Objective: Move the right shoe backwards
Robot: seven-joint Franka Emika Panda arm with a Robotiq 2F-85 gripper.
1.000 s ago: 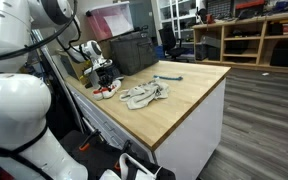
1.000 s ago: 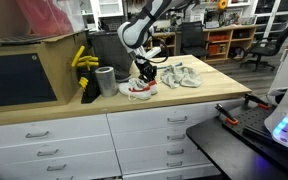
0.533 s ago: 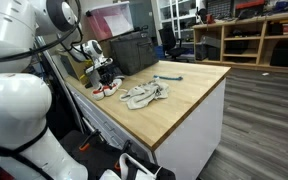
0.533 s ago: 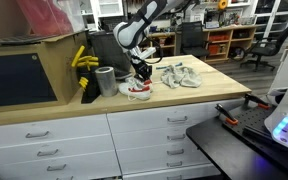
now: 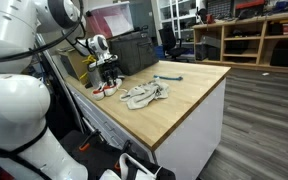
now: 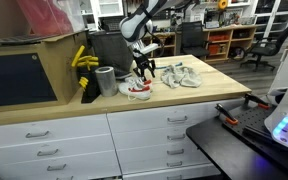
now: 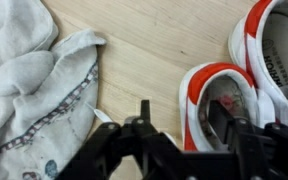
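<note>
Two small white sneakers with red trim lie side by side on the wooden counter. The right shoe (image 7: 216,105) is directly under my gripper (image 7: 187,122); its twin (image 7: 274,50) lies just beyond it. My gripper is open and holds nothing. One finger (image 7: 144,112) hangs over bare wood. The other finger (image 7: 230,118) hangs over the shoe's opening, so the red collar sits between them. In both exterior views the gripper (image 6: 144,68) (image 5: 108,70) hovers just above the pair (image 6: 137,88) (image 5: 105,90).
A beige-white cloth heap (image 7: 34,90) (image 6: 181,76) lies right beside the shoes. A grey cup (image 6: 105,80) and yellow items (image 6: 82,58) stand near the shoes. A black case (image 5: 134,50) sits at the counter's back and a small tool (image 5: 168,78) lies mid-counter.
My gripper was shut low on the shoe; it has since opened and risen a little above it. The cloth stays where it was.
</note>
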